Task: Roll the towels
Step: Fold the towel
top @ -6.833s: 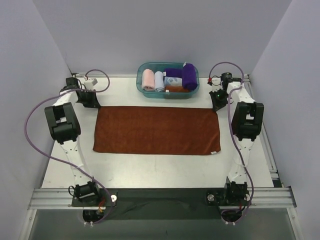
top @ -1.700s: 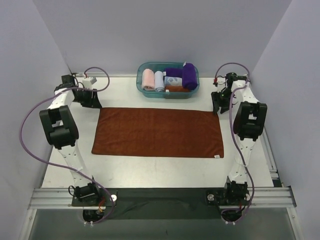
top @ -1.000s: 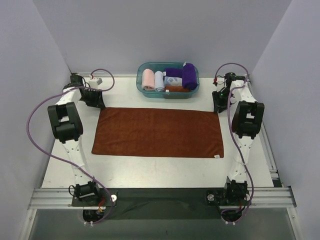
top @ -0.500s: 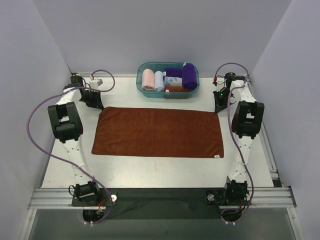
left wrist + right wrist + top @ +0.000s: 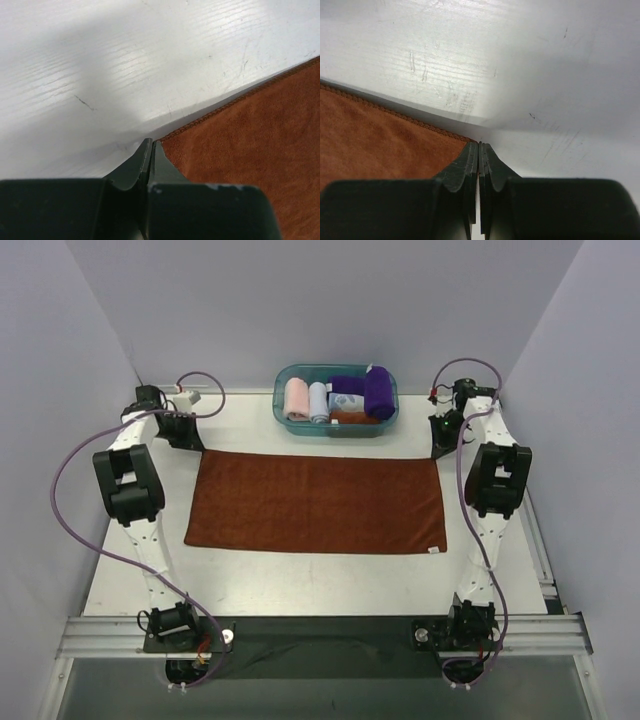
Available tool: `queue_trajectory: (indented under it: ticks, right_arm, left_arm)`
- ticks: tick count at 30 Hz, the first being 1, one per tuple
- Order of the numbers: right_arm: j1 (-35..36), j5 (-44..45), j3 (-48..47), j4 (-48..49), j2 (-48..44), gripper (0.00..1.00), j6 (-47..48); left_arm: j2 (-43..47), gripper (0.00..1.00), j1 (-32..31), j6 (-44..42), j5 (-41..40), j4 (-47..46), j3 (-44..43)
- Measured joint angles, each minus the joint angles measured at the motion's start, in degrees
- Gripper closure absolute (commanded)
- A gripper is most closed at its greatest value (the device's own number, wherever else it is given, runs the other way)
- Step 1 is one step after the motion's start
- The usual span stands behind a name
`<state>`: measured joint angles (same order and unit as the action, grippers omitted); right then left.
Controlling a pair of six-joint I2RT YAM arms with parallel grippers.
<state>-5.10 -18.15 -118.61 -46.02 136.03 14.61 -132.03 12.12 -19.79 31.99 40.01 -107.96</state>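
The rust-brown towel (image 5: 315,502) lies flat across the middle of the table. My left gripper (image 5: 198,445) is down at its far left corner, my right gripper (image 5: 438,453) at its far right corner. In the left wrist view the towel (image 5: 250,150) runs its hemmed edge into the tips of my left gripper (image 5: 151,142), whose jaws are pressed together there. In the right wrist view the towel (image 5: 370,140) ends at my right gripper (image 5: 478,145), shut at the tips. The purple towel (image 5: 378,392) stands rolled in the basket.
A teal plastic basket (image 5: 280,405) at the back centre holds rolled pink (image 5: 296,398) and pale blue (image 5: 318,400) cloths beside the purple roll. Grey walls close in on both sides and behind. Purple cables loop from both arms.
Both grippers have closed at the towel's far corners over the last second. The towel's far edge has shifted slightly toward the back. The left arm has risen a little.
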Motion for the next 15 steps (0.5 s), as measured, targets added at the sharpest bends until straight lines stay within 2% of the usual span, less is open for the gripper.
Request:
queue_trajectory:
  ticks: [7,15]
  right_arm:
    - [-0.61,-0.35,0.0,-1.38,-2.73,1.0,0.7]
    - [-1.01,-0.81,2.8,-2.38,-7.91,1.0,2.23]
  left_arm:
    - [2.08,1.0,1.75,-0.48,1.99,1.66,-0.11]
    - [8.31,1.0,3.65,-3.65,6.34,5.2,2.91]
